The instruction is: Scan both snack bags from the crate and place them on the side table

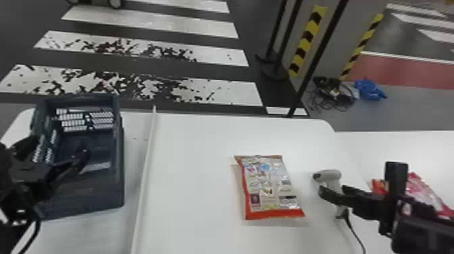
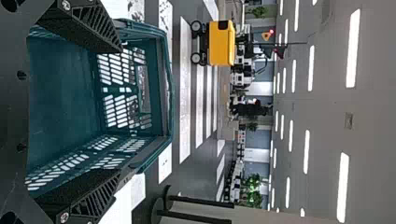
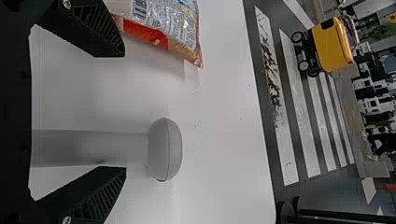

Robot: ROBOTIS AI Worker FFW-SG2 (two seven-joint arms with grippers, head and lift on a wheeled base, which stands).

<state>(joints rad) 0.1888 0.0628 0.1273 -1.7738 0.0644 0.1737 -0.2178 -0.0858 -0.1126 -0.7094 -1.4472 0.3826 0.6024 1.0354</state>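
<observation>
- Head view: the orange-edged snack bag [image 1: 270, 189] lay flat on the main table [image 1: 189, 162]; the red-and-pink snack bag [image 1: 424, 191] lay right, on the side table [image 1: 419, 142].
- Left gripper [image 1: 60, 146]: released, at the crate [image 1: 84, 199], far left.
- Right gripper [image 1: 358, 179]: at the handheld scanner [image 1: 330, 175].
- Left wrist view: fingers stood apart.
- Right wrist view: released fingers flanked the scanner handle.

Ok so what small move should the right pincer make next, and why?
Probably close the right pincer on the scanner: its open fingers stand either side of the handle, and the snack bag lies close by with its barcode showing, seemingly ready to be scanned.
</observation>
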